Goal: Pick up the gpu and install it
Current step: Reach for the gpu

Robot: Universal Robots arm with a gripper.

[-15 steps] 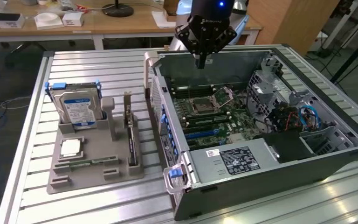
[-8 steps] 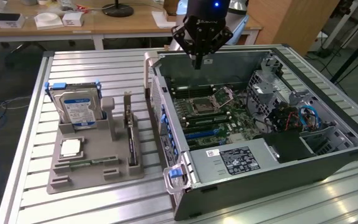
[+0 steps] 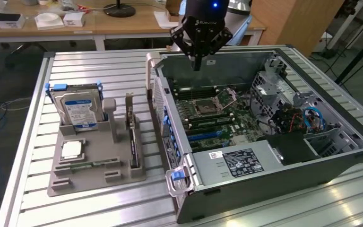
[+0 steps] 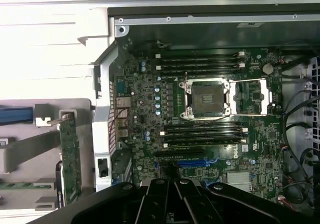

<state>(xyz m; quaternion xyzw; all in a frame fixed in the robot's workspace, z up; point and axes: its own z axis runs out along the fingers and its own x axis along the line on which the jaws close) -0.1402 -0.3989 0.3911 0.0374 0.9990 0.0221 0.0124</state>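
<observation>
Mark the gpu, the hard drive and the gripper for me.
gpu (image 3: 133,142): exterior view, black card edge in the grey holder.
hard drive (image 3: 79,113): exterior view, blue label.
gripper (image 3: 197,65): exterior view, fingertips above the open case.

Tool (image 3: 197,66) vertical, tip downward; fingers (image 3: 196,58) together, empty

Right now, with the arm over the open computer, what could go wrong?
The gpu stands on edge in its holder, close beside the case wall; the gripper might bump either. Inside, the open processor socket lies not far from the slots, so a misaligned card could perhaps scrape it.
</observation>
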